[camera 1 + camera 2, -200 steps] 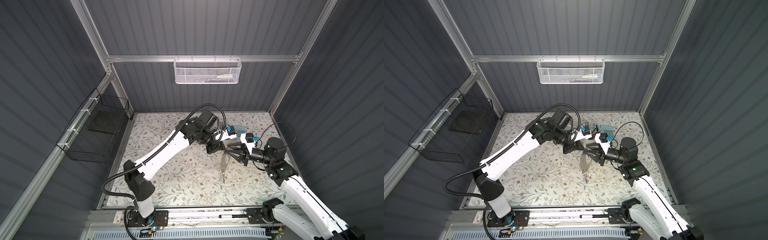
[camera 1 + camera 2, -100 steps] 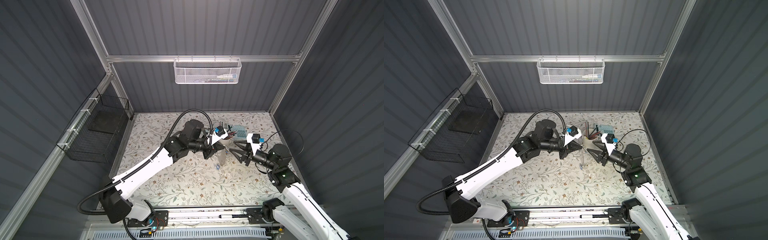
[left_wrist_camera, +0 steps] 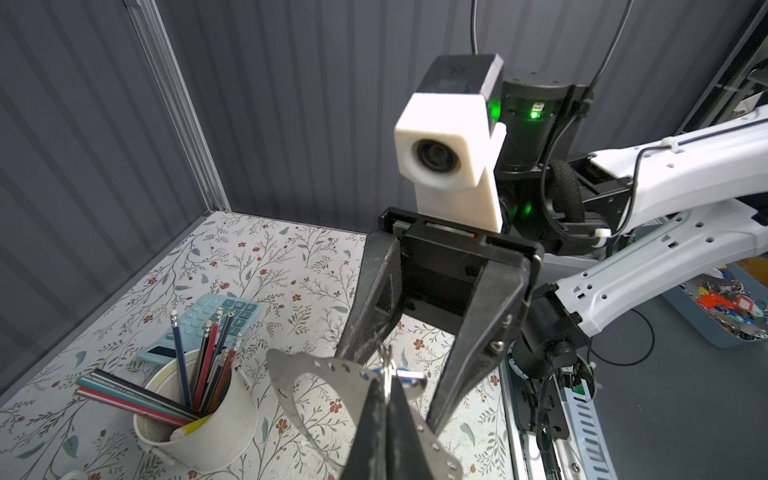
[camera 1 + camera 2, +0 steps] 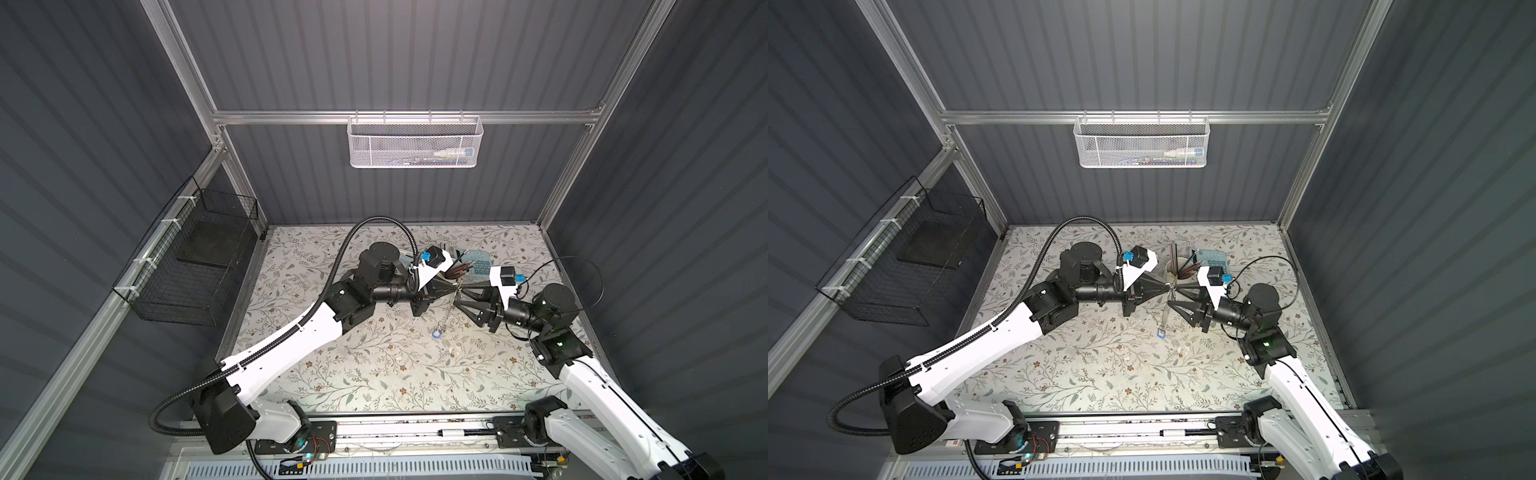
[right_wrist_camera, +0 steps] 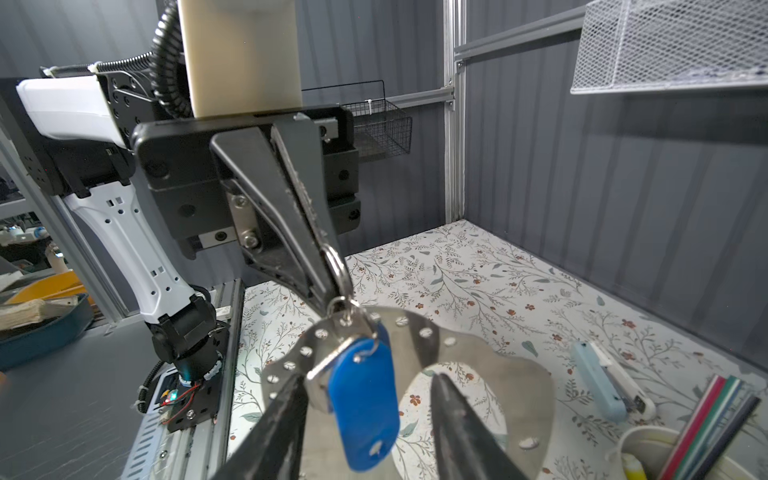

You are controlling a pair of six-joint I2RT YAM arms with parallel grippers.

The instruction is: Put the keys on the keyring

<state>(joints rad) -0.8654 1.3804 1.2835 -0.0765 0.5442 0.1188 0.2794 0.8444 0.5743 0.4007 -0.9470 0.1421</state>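
The keyring (image 5: 494, 357), a flat grey oval loop with studs, hangs in the air between both grippers and shows edge-on in both top views (image 4: 445, 311) (image 4: 1165, 312). My left gripper (image 3: 384, 384) is shut on a small metal ring at its rim. One of the keys, with its blue tag (image 5: 365, 399), dangles from that ring in front of the loop; the tag also shows in a top view (image 4: 437, 332). My right gripper (image 5: 368, 377) faces the left gripper (image 4: 452, 287). It is open, its jaws on either side of the tag.
A white cup (image 3: 199, 419) of pencils and a teal calculator (image 3: 216, 320) stand just behind the grippers. A pale blue stapler (image 5: 606, 386) lies on the floral mat. A white mesh basket (image 4: 415, 143) hangs on the rear wall, a black wire basket (image 4: 195, 266) on the left wall.
The left arm has risen a little and turned its gripper to point straight at the right one. The two tips, apart half a second ago, now meet at the hanging keyring.
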